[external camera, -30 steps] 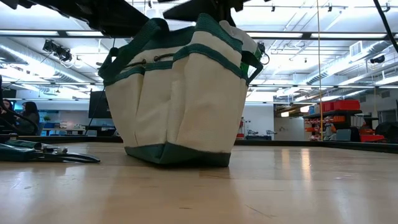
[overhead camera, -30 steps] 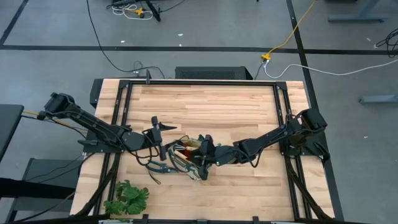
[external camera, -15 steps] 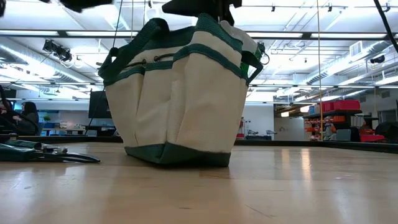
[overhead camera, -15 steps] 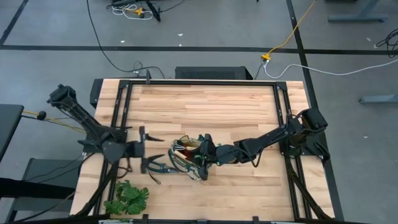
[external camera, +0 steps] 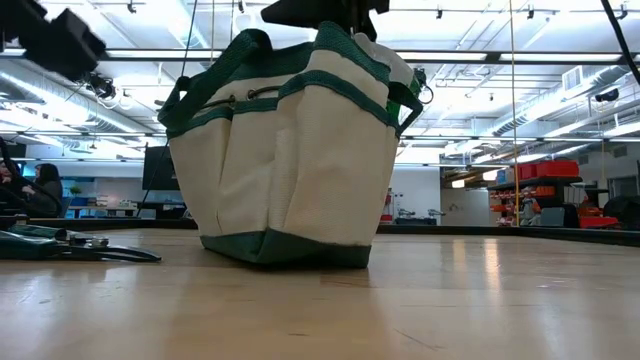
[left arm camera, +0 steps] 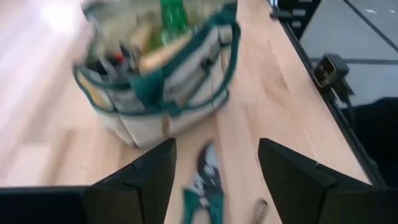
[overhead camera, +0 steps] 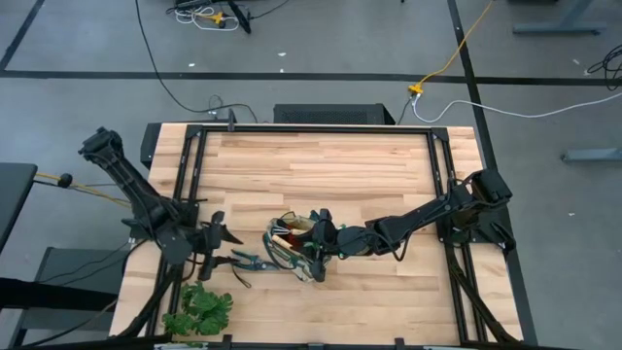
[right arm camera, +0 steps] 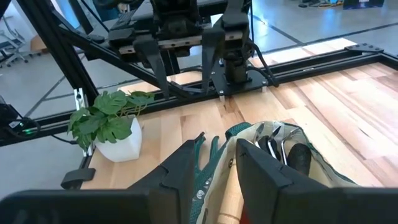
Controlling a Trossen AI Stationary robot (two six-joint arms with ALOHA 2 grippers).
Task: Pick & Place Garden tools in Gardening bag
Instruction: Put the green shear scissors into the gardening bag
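The left gripper [overhead camera: 216, 247] hangs with its fingers spread wide and empty — the pruning shears [overhead camera: 250, 261] lie flat on the table [overhead camera: 330, 165] just ahead of it, between it and the gardening bag [overhead camera: 292, 248]. The bag stands upright beyond the shears (a green spray bottle [left arm camera: 170, 15] and wooden handles show inside). The right gripper [overhead camera: 319, 245] sits at the bag's far side, fingers narrowed onto its green-trimmed rim [right arm camera: 231, 134]. A leafy plant [overhead camera: 199, 313] stands near the left gripper.
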